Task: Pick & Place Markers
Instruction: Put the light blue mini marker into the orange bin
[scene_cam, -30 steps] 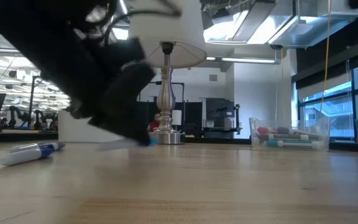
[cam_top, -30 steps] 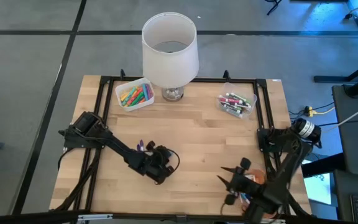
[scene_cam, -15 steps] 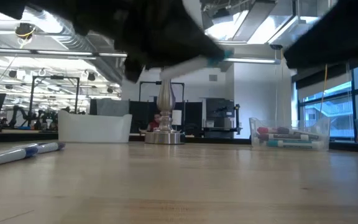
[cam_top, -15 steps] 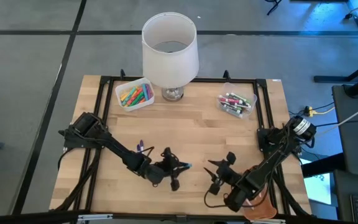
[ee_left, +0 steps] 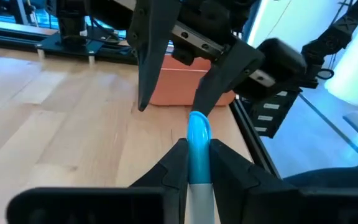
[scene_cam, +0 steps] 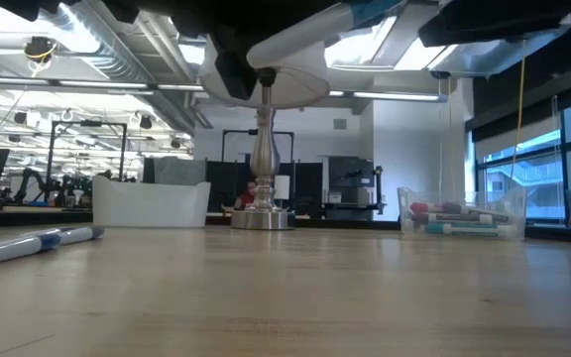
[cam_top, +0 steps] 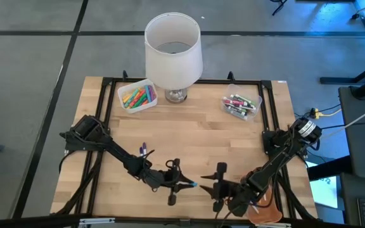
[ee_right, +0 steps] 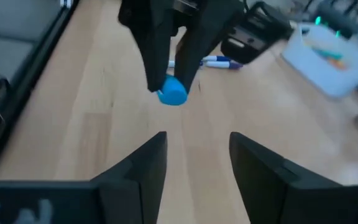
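My left gripper (cam_top: 180, 183) hovers over the table's near middle, shut on a white marker with a blue cap (ee_left: 197, 140). This marker shows high in the low view (scene_cam: 310, 30), clear of the wood. My right gripper (cam_top: 209, 185) faces it from the table's right side. Its fingers stand open just beyond the blue cap (ee_right: 173, 91) and touch nothing. A second marker (cam_top: 143, 151), white and blue, lies flat on the table behind the left arm; the low view shows this marker too (scene_cam: 38, 245). My left gripper pinches the marker's white barrel (ee_left: 196, 186) between its two fingers, and the marker lies along them. The blue capped end (ee_left: 198, 132) sticks out past the fingertips toward the right gripper. The fingers come nearly level from the table's left. The marker is lifted clear of the table.
A white bin (cam_top: 137, 95) of colourful markers stands at the far left, a clear bin (cam_top: 241, 104) with several markers at the far right, and a lamp (cam_top: 173, 50) between them. An orange object (cam_top: 266, 204) sits by the near right edge. A black frame (cam_top: 268, 107) rims the table.
My left gripper has risen from the table with the marker, tipped from pointing down to nearly level, and swung toward the table's right. The marker is now lifted clear. My right gripper has moved left from the near right corner and turned toward the blue cap.
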